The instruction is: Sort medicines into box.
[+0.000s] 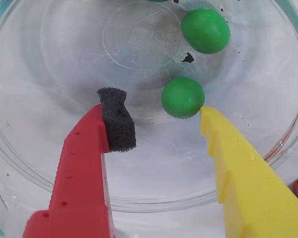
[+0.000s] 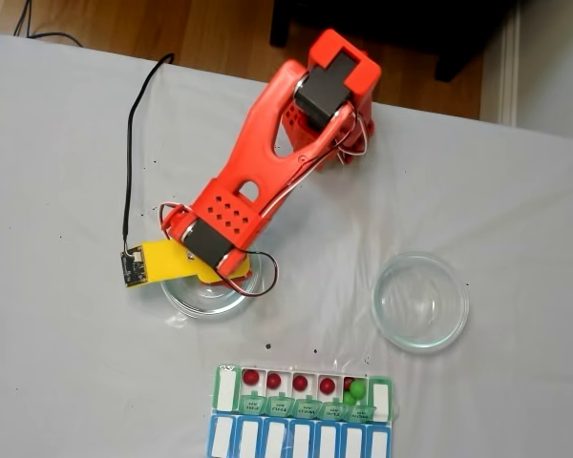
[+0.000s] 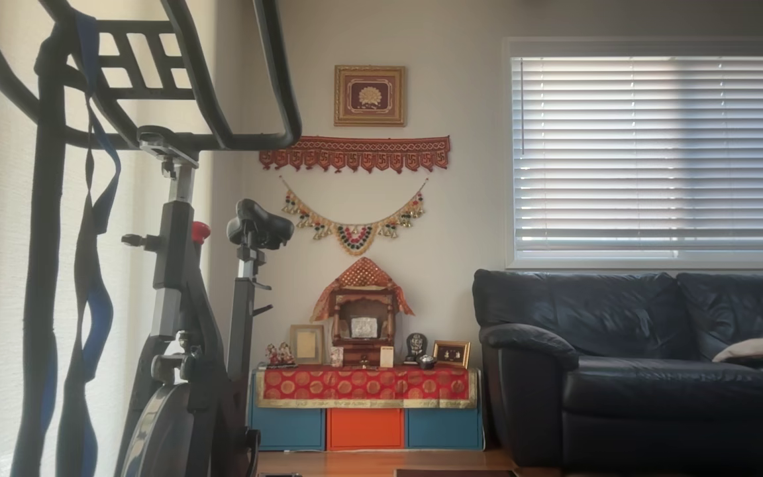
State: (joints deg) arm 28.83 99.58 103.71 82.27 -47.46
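fingers (image 1: 159, 119) spread inside dish (image 1: 49, 59), ball (image 1: 183, 97) between

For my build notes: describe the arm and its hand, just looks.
The arm is orange-red plastic with black motor blocks, a dotted hole pattern and thin wires looping by the joints. The hand pairs a red finger bearing a black foam pad with a stepped yellow finger.

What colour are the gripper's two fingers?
One finger is red, the other yellow, clearest in the wrist view.
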